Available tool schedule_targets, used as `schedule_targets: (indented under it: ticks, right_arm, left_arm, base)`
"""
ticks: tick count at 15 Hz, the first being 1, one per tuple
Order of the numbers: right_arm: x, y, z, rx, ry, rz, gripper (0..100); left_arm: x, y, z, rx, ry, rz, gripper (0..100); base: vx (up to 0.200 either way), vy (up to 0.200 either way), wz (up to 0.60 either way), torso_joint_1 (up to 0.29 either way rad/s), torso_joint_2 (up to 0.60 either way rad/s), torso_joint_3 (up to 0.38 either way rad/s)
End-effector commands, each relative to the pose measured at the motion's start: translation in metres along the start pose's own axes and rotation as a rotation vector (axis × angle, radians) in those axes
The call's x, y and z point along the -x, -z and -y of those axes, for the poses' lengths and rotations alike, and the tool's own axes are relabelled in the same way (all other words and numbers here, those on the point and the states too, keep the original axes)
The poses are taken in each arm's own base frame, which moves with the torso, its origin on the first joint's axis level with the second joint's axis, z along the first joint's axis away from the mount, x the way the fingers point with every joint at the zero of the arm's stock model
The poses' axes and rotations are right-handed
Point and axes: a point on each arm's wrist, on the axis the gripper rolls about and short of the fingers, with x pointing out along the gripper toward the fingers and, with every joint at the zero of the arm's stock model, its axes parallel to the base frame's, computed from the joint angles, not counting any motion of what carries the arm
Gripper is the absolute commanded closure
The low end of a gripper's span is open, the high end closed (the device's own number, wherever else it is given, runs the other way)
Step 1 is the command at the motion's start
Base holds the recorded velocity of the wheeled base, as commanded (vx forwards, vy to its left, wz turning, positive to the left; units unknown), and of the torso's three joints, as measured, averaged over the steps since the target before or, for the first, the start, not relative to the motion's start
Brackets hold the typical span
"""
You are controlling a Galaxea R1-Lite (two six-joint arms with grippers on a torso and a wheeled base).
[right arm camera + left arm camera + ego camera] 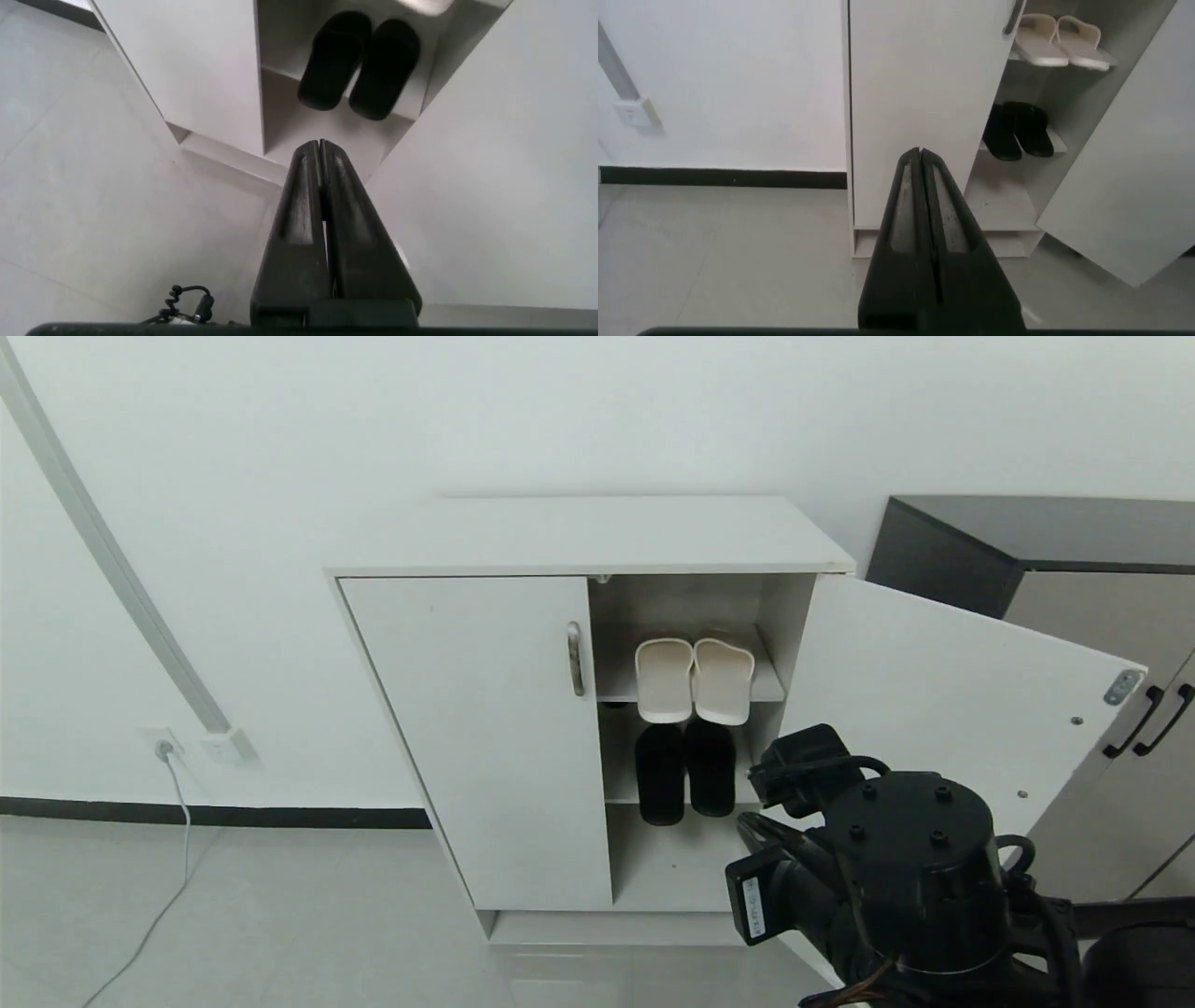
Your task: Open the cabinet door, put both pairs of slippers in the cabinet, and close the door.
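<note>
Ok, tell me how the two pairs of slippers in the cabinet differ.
The cream slippers are pale; the black slippers are dark. The cream slippers sit on the upper shelf, the black slippers on the shelf below. Both pairs lie side by side, ends overhanging the shelf's front edge.

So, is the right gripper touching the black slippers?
Apart. In the right wrist view, the right gripper ends well short of the black slippers, with a clear gap between them.

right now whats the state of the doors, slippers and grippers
right cabinet door, open
left cabinet door, shut
white slippers, side by side on upper shelf
black slippers, side by side on middle shelf
left gripper, shut, empty
right gripper, shut, empty
</note>
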Motion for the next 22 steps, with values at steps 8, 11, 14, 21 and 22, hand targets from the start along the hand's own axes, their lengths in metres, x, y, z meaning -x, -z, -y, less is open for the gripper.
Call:
schedule_targets:
  ticks: [8, 11, 14, 21, 22]
  right_arm:
    - [0.0008, 0.0001, 0.0006, 0.0, 0.001, 0.001, 100]
    - [0.0008, 0.0001, 0.0006, 0.0, 0.001, 0.001, 100]
    - [0.0009, 0.0005, 0.0007, 0.001, 0.002, -0.001, 100]
    - [0.0007, 0.0021, 0.0009, 0.006, 0.002, -0.005, 100]
    - [0.001, 0.0017, 0.001, 0.005, 0.002, -0.004, 100]
  left_arm:
    - [0.0, 0.0, 0.0, 0.001, 0.0, 0.0, 100]
    - [0.0, 0.0, 0.0, 0.001, 0.0, 0.0, 100]
    - [0.0, 0.0, 0.0, 0.001, 0.0, 0.0, 100]
    - [0.0, 0.0, 0.0, 0.001, 0.0, 0.0, 100]
    - [0.0, 0.0, 0.0, 0.001, 0.0, 0.0, 100]
  base:
    - [0.0, 0.0, 0.0, 0.181, -0.49, -0.32]
    - [0.0, 0.0, 0.0, 0.214, -0.52, -0.317]
    - [0.0, 0.0, 0.0, 0.232, -0.55, -0.318]
    - [0.0, 0.0, 0.0, 0.252, -0.57, -0.318]
    - [0.0, 0.0, 0.0, 0.188, -0.42, -0.232]
